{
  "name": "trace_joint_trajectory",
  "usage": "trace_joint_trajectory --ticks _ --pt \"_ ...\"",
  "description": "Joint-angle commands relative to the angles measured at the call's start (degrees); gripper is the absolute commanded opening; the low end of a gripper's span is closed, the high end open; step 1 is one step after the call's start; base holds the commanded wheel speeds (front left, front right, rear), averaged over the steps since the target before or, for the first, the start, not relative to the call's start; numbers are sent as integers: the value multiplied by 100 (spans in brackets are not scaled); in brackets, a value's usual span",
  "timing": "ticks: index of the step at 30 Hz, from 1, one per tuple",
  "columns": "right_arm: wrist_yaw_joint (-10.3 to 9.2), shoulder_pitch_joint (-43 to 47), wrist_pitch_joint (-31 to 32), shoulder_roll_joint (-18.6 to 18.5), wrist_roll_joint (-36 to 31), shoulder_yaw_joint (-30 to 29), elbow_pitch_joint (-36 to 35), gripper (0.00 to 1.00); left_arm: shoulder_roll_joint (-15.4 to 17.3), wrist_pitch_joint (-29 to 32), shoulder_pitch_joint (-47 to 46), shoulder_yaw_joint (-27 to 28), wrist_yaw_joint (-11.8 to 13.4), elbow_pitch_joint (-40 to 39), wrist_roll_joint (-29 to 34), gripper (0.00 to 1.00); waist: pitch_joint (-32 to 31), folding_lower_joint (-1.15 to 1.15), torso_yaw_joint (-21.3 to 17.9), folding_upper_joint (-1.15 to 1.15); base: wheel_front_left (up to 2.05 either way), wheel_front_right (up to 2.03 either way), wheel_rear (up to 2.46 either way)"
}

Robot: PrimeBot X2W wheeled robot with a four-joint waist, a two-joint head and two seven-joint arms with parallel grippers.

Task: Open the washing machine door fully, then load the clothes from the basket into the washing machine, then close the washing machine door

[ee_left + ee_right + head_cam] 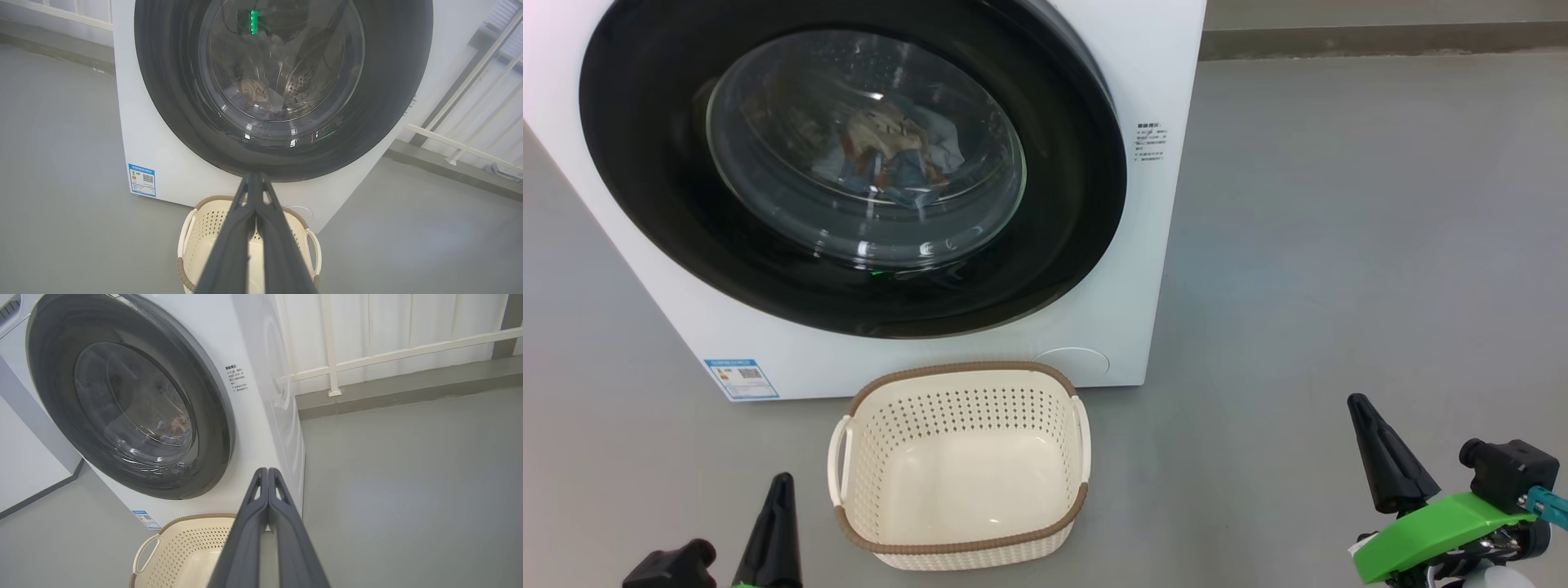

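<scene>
1. Nearest on the left we see the left gripper [780, 498], high above the grey floor [1339, 245]. Its fingers are pressed together tip to tip, fully narrow, and touch nothing.
2. Near right is the right gripper [1364, 420], also with its fingers closed tip to tip and free in the air. A green cover [1437, 523] sits on the wrist behind it.
3. Between the grippers and a bit farther, the basket [964, 369] stands upright on the floor. We see its bare cream bottom. Its far rim is just in front of the machine [1160, 82].
4. The machine is a white box that stands on the floor. It has a blue label [741, 378] at the lower left of its front, a round flap [1074, 359] at the lower right and small printed text [1150, 143] on the right edge.
5. The door [645, 163] sits flush against the machine front, with its glossy black ring around the glass bowl.
6. Through the glass we see the clothes [890, 155] inside the drum, a blue and brown heap low in it.
7. Farthest, past the machine's right side, a white railing [388, 355] runs along the wall.
</scene>
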Motion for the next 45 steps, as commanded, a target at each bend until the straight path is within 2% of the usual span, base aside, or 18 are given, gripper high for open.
trace_joint_trajectory --ticks 1,45 --pt "-3 -140 26 -48 163 -67 -147 0 62 38 -170 58 -3 -114 -156 0 6 0 0 0 0 0 0" --pt "-14 -104 771 356 2531 -468 -183 0 113 783 -383 350 -18 -3 -2726 0 10 -2 -22 0 0 0 0"
